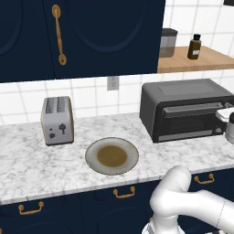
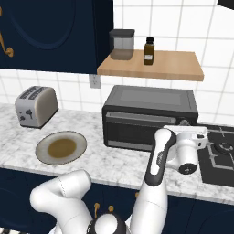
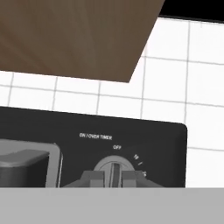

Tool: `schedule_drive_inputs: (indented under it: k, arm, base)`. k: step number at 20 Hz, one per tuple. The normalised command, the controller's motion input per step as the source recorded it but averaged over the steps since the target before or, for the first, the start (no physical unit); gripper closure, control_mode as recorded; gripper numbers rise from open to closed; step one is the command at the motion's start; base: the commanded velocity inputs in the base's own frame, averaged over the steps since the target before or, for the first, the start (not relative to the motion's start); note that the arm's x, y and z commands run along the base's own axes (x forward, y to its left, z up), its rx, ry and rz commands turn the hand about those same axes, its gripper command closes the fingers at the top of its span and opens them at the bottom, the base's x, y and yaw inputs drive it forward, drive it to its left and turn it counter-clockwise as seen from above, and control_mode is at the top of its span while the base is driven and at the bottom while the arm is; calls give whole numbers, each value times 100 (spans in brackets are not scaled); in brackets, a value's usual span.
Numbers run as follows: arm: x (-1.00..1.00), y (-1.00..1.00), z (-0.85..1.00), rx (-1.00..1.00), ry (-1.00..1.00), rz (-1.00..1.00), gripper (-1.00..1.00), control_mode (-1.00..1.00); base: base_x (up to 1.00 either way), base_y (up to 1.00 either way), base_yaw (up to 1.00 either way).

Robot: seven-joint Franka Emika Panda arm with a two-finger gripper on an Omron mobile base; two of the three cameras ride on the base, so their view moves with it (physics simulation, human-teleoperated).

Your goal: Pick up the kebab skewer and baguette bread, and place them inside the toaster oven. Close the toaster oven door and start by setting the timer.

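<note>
The dark grey toaster oven [image 1: 183, 98] [image 2: 151, 98] stands on the marble counter with its glass-windowed door [image 1: 189, 121] [image 2: 137, 128] closed. My gripper [image 3: 113, 177] [image 2: 184, 124] is at the oven's right front panel. In the hand view its two fingertips [image 3: 92, 178] flank the raised ridge of the timer knob [image 3: 114, 168], which points to OFF under the label "ON / OVEN TIMER". The gap between them is narrow and they sit against the ridge. The kebab skewer and the baguette bread are hidden from all views.
A round plate [image 1: 112, 156] [image 2: 61, 147] with a brown centre lies on the counter left of the oven. A silver two-slot toaster [image 1: 57, 119] [image 2: 35, 106] stands further left. Above the oven, a wooden shelf [image 2: 173, 66] carries a jar [image 2: 121, 44] and a brown bottle [image 2: 149, 51]. A stovetop [image 2: 221, 157] lies to the right.
</note>
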Motion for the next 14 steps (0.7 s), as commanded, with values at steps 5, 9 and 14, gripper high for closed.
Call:
schedule_drive_inputs:
  k: [5,9,14]
  arm:
    - [1,6,23,18,0,0,100,-100]
    - [1,0,24,22,0,0,100,-100]
    - [2,0,30,25,-1,0,100,-100]
  base:
    - [0,0,0]
    - [0,0,0]
    - [0,0,0]
